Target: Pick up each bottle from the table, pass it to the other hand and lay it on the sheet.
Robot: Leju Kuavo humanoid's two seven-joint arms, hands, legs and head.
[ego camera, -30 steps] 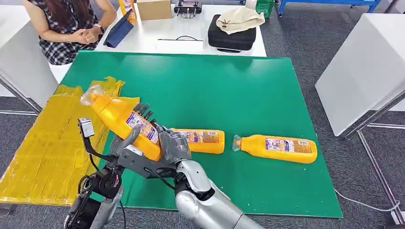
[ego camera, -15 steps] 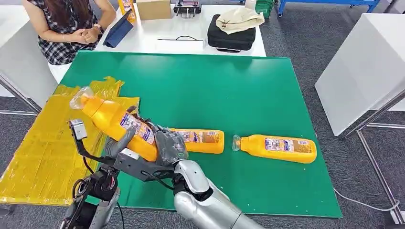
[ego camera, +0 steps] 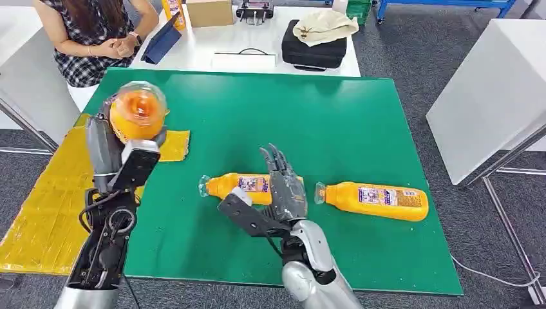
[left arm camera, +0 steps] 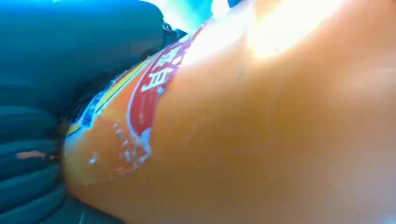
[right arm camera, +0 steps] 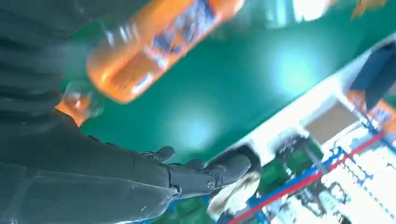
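Note:
My left hand (ego camera: 122,161) grips an orange bottle (ego camera: 137,111) and holds it up above the yellow sheet (ego camera: 45,206), its clear cap pointing at the camera. Up close in the left wrist view, the bottle's orange body and red label (left arm camera: 261,121) press against the dark fingers (left arm camera: 28,168). My right hand (ego camera: 283,190) hangs open over the green mat (ego camera: 322,122), fingers spread, just above a second orange bottle (ego camera: 241,187) lying on its side. A third bottle (ego camera: 376,199) lies to its right. In the right wrist view a lying bottle (right arm camera: 154,46) shows beyond the fingers (right arm camera: 210,175).
A person (ego camera: 96,38) sits at the far left behind the mat. The white table beyond holds a tablet (ego camera: 160,42), a cardboard box (ego camera: 207,11) and a black case (ego camera: 315,48) with a cloth on it. A white table (ego camera: 496,90) stands to the right.
The right hand let go of the bottle and swung right over the lying bottle, opening. The left hand took the bottle, raised it and turned it cap-first to the camera.

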